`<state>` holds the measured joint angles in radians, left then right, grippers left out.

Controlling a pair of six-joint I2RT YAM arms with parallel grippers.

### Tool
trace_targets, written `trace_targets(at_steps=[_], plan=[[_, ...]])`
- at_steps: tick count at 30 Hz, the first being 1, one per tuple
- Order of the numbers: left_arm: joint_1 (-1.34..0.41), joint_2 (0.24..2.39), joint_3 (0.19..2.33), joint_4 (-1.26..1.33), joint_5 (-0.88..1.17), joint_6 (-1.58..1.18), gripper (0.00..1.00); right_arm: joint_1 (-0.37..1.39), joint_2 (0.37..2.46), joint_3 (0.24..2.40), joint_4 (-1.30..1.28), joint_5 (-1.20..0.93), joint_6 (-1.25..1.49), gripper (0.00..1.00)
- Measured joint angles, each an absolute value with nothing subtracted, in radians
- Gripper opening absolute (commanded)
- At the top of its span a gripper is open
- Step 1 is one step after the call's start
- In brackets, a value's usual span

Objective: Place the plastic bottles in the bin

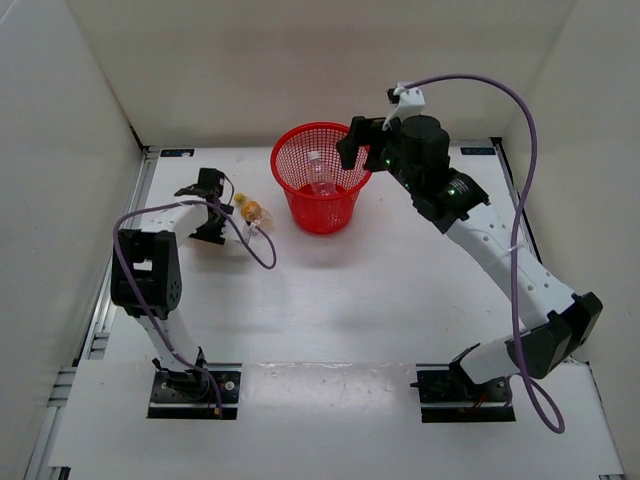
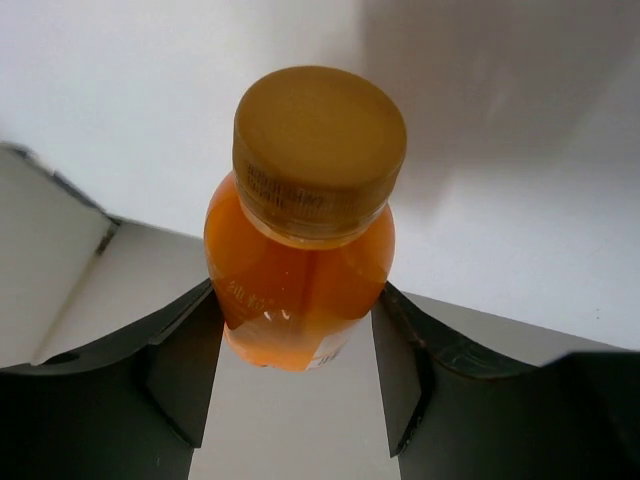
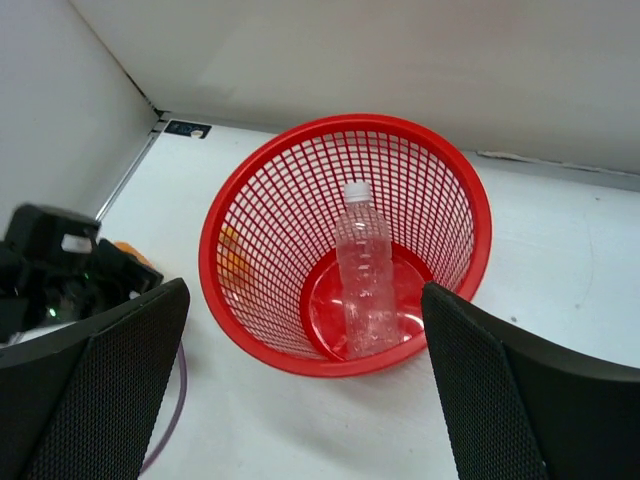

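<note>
Presently, the left gripper (image 2: 298, 335) has its jaws part-open, straddling the short orange-filled bottle (image 2: 300, 280) at its lower body, cap toward the wrist. Its fingers (image 2: 180, 370) sit close against both sides; whether they actually press the bottle cannot be told.

The overhead view has the bottle hidden beneath the gripper, low by the table (image 1: 350, 300). The bin (image 1: 322, 180) is further out beyond it.

Risk 1: the hold is low on a smooth, rounded body full of liquid. A weak squeeze or a quick lift could let it pivot or slide out.

Risk 2: the bin rim stands well above the bottle. A low carry would strike the mesh wall and shove or tip the light bin.

Inside the bin, the longer clear bottle (image 3: 365, 270) already rests on the floor, directly beneath the right gripper (image 3: 305, 320). That one gapes wide over the rim, holding nothing.

Risk 3: the arms could meet above the bin unless the right one is drawn back first.
</note>
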<state>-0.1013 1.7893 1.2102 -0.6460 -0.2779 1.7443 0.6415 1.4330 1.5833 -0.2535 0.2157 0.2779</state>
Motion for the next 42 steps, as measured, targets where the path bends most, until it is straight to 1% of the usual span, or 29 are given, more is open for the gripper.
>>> trace_targets(at_steps=[4, 8, 9, 11, 14, 16, 18, 21, 23, 25, 26, 27, 29, 30, 33, 37, 39, 42], plan=[[-0.091, 1.846, 1.475, -0.849, -0.196, 1.517, 0.1, 0.634, 1.358, 1.511, -0.255, 0.241, 0.29, 1.0], [-0.046, 1.943, 1.898, -1.028, -0.007, 1.23, 0.1, 0.591, 1.236, 1.406, -0.239, 0.274, 0.345, 1.0], [-0.027, 1.957, 1.996, -1.039, 0.049, 1.151, 0.1, 0.579, 1.202, 1.372, -0.237, 0.288, 0.365, 1.0], [0.009, 1.947, 2.125, -1.016, 0.162, 0.986, 0.1, 0.553, 1.138, 1.307, -0.241, 0.33, 0.402, 1.0], [0.033, 1.855, 2.134, -0.896, 0.286, 0.751, 0.13, 0.537, 1.069, 1.226, -0.265, 0.393, 0.455, 1.0], [-0.005, 1.789, 2.126, -0.825, 0.36, 0.63, 0.13, 0.537, 1.04, 1.188, -0.306, 0.432, 0.488, 1.0], [-0.097, 1.761, 2.153, -0.77, 0.401, 0.547, 0.13, 0.537, 1.025, 1.166, -0.348, 0.462, 0.518, 1.0], [-0.286, 1.788, 2.207, -0.702, 0.448, 0.464, 0.17, 0.537, 1.007, 1.144, -0.415, 0.493, 0.562, 1.0], [-0.381, 1.829, 2.223, -0.685, 0.482, 0.419, 0.21, 0.538, 0.985, 1.132, -0.453, 0.509, 0.584, 1.0], [-0.427, 1.878, 2.225, -0.68, 0.501, 0.387, 0.29, 0.546, 0.955, 1.124, -0.485, 0.53, 0.6, 1.0], [-0.435, 1.908, 2.225, -0.682, 0.505, 0.371, 0.35, 0.547, 0.933, 1.119, -0.5, 0.545, 0.607, 1.0], [-0.435, 1.935, 2.224, -0.682, 0.503, 0.36, 0.59, 0.551, 0.91, 1.114, -0.509, 0.556, 0.612, 1.0], [-0.434, 1.987, 2.22, -0.685, 0.481, 0.346, 0.88, 0.558, 0.865, 1.1, -0.525, 0.578, 0.622, 1.0], [-0.433, 2.004, 2.214, -0.69, 0.469, 0.347, 1.0, 0.56, 0.841, 1.092, -0.533, 0.585, 0.624, 1.0], [-0.456, 2.024, 2.187, -0.706, 0.357, 0.374, 1.0, 0.562, 0.8, 1.081, -0.552, 0.603, 0.628, 1.0], [-0.546, 2.0, 2.18, -0.712, 0.192, 0.485, 1.0, 0.563, 0.791, 1.081, -0.559, 0.614, 0.63, 1.0], [-0.59, 1.959, 2.157, -0.702, 0.126, 0.572, 1.0, 0.563, 0.799, 1.081, -0.563, 0.614, 0.63, 1.0], [-0.616, 1.833, 2.035, -0.688, 0.028, 0.77, 1.0, 0.564, 0.822, 1.081, -0.572, 0.61, 0.63, 1.0]])
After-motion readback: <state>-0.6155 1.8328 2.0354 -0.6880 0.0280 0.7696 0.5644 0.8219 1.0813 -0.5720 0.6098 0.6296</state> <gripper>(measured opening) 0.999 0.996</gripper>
